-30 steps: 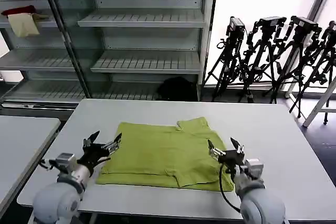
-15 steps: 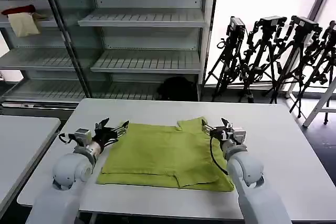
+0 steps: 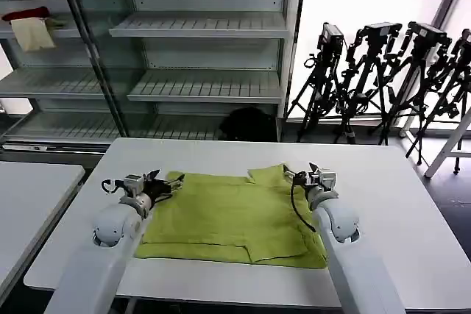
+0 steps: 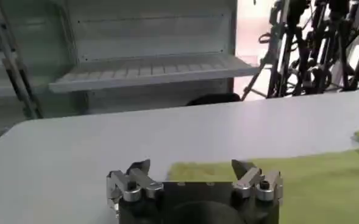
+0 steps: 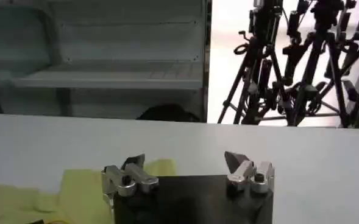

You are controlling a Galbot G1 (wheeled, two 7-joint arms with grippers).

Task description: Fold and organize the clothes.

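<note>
The clothes are one lime yellow-green T-shirt (image 3: 232, 218), lying partly folded on the white table (image 3: 390, 204) with a sleeve sticking out at its far right. My left gripper (image 3: 165, 182) is open at the shirt's far left corner, low over the table. In the left wrist view the left gripper (image 4: 191, 167) has its fingers spread, with the shirt's edge (image 4: 301, 182) showing between and beyond them. My right gripper (image 3: 302, 176) is open at the far right corner, beside the sleeve. The right wrist view shows the right gripper (image 5: 184, 161) holding nothing, with the shirt (image 5: 75, 189) by one finger.
Metal shelving (image 3: 206, 27) stands behind the table, with red and cream cloths (image 3: 29, 27) on an upper left shelf. Camera tripods (image 3: 383, 79) crowd the back right. A black bag (image 3: 246, 123) lies on the floor. A second table (image 3: 29, 196) stands to the left.
Both arms have reached forward from the shirt's near side to its far corners. Both grippers stayed open, and the shirt has not moved.
</note>
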